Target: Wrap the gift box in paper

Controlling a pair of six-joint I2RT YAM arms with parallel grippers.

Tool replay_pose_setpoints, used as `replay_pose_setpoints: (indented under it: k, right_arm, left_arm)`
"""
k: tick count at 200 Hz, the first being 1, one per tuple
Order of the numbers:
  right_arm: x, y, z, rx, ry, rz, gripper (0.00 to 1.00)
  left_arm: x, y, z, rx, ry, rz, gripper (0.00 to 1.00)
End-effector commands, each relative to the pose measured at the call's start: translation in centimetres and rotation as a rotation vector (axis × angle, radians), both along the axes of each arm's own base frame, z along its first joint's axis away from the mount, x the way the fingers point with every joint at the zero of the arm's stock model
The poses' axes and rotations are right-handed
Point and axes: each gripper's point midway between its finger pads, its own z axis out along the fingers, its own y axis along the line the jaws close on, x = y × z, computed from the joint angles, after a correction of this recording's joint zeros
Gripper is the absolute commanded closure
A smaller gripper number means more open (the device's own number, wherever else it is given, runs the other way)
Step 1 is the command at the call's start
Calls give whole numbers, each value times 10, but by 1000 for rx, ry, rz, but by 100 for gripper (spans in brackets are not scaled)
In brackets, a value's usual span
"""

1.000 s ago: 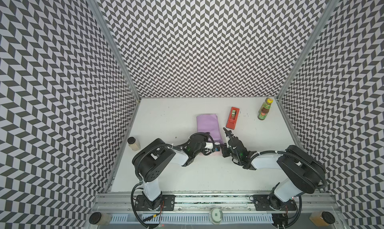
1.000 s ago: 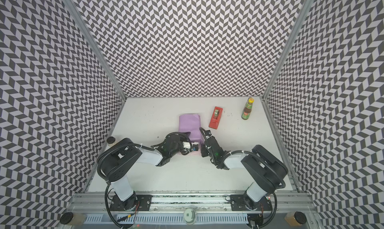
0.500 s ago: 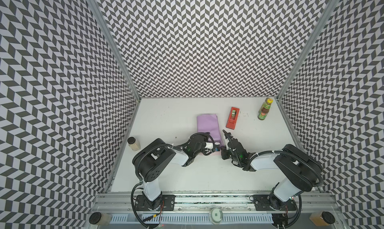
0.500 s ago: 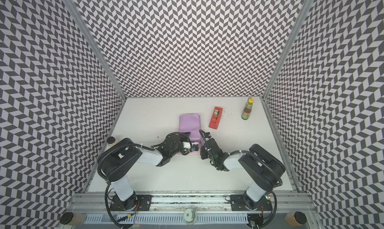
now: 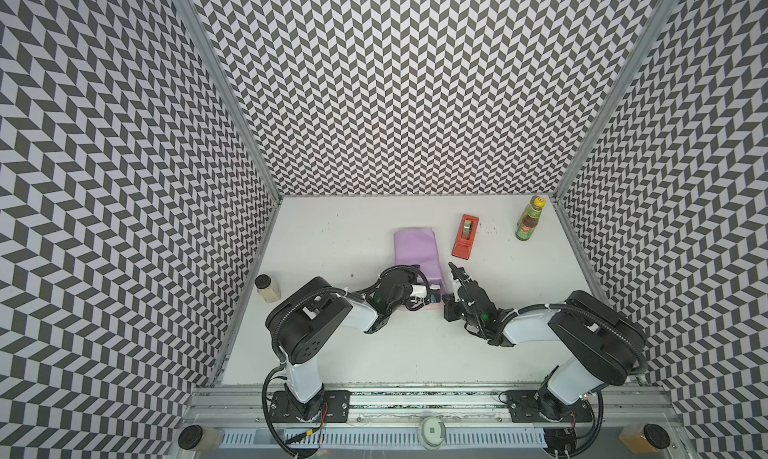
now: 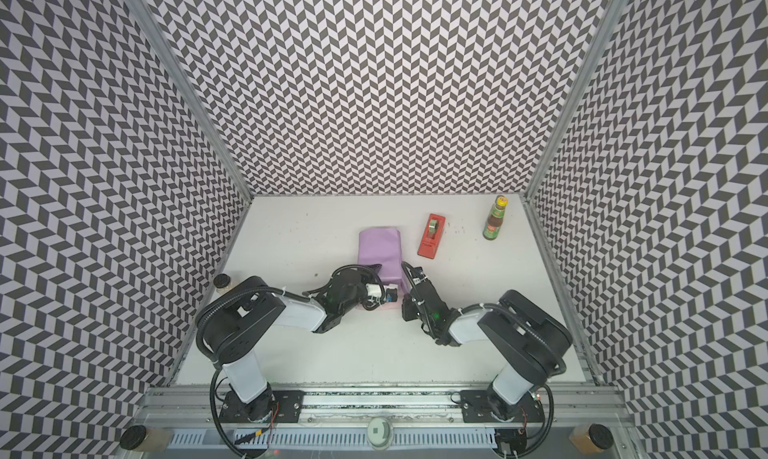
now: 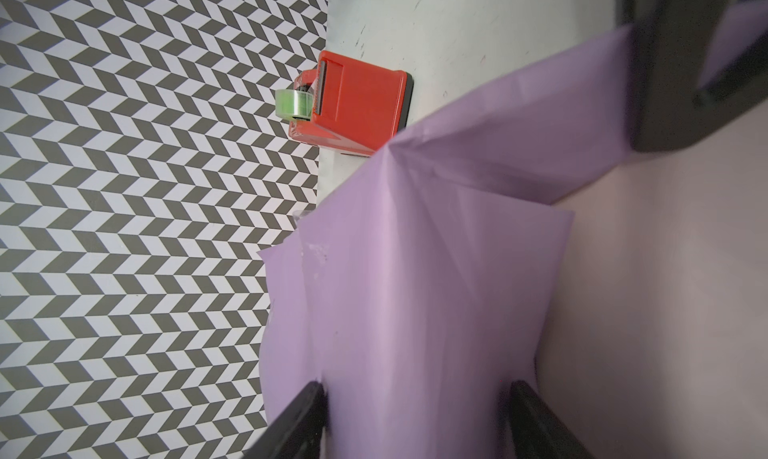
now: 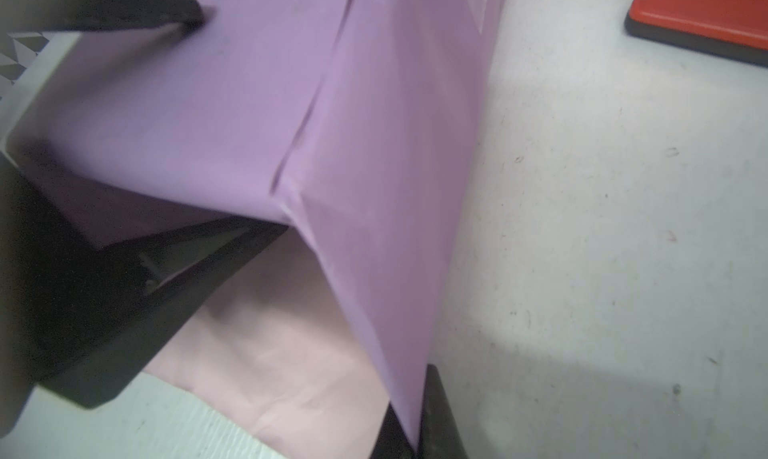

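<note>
The paper (image 5: 415,247) (image 6: 379,249), lilac side out, lies folded over the gift box in mid-table in both top views. The gift box is hidden under the paper, resting on the pale pink inner face (image 8: 270,353). My left gripper (image 7: 419,415) (image 5: 415,268) straddles the covered box, one finger (image 8: 166,16) on top and the other low at the near end, both touching the paper. My right gripper (image 8: 415,432) (image 5: 452,267) is shut on the lilac side flap (image 8: 374,249) at the package's right edge.
A red tape dispenser (image 5: 465,236) (image 7: 357,103) stands just right of the package. A sauce bottle (image 5: 528,220) is at the back right and a small jar (image 5: 267,288) by the left wall. Patterned walls close in three sides.
My right gripper has edged left toward the package and closed further on the side flap. The left gripper and the package have held still.
</note>
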Motion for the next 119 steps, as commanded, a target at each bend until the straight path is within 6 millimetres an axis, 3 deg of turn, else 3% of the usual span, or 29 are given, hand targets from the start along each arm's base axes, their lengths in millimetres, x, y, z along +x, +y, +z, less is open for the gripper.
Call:
replay_pose_setpoints:
  k: [1, 16, 57, 119]
  right_arm:
    - [1, -1, 23, 20, -49, -6, 74]
    - [3, -3, 41, 17, -87, -6, 62]
    - [14, -17, 85, 2, -192, 2, 48]
    - [46, -32, 137, -60, -386, 57, 32]
  left_arm:
    - [-38, 29, -79, 193, 246, -11, 30]
    - [-36, 26, -75, 171, 251, -6, 29]
    - [-34, 17, -57, 103, 257, -2, 21]
    - [-35, 1, 4, -75, 227, -15, 13]
